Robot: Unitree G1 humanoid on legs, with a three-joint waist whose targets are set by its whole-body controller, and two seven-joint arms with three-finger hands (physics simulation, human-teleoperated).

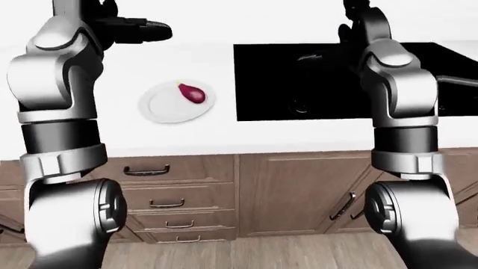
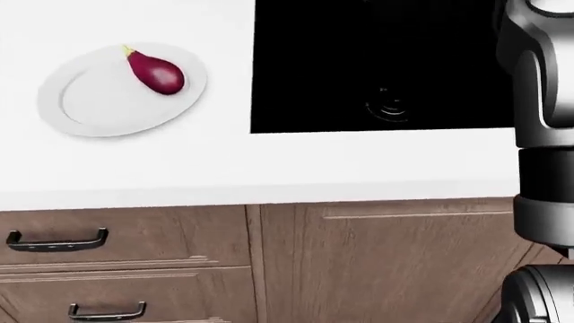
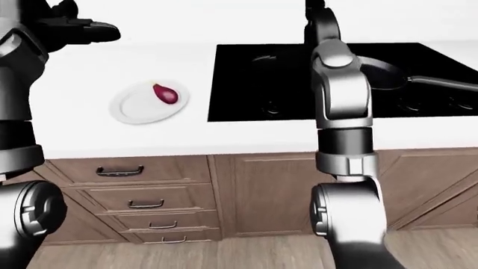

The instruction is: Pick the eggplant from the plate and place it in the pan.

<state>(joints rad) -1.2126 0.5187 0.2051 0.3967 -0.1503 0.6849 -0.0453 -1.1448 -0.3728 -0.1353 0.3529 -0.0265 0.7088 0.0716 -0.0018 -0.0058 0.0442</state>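
Note:
A purple eggplant (image 2: pixel 157 73) lies on the upper right part of a white plate (image 2: pixel 85 108) on the white counter, left of the black stove (image 2: pixel 359 60). In the right-eye view a dark pan (image 3: pixel 385 73) sits on the stove, its handle (image 3: pixel 444 83) pointing right. My left hand (image 1: pixel 158 29) hovers high above and to the left of the plate, fingers stretched out and holding nothing. Raised over the stove at the top edge of the left-eye view is my right hand (image 1: pixel 357 19); its fingers are dark and partly cut off.
Wooden drawers (image 1: pixel 157 193) with dark handles sit below the plate. Cabinet doors (image 1: pixel 298 190) stand under the stove. The counter's edge (image 2: pixel 269 192) runs across the head view. Wood floor shows at the bottom of both eye views.

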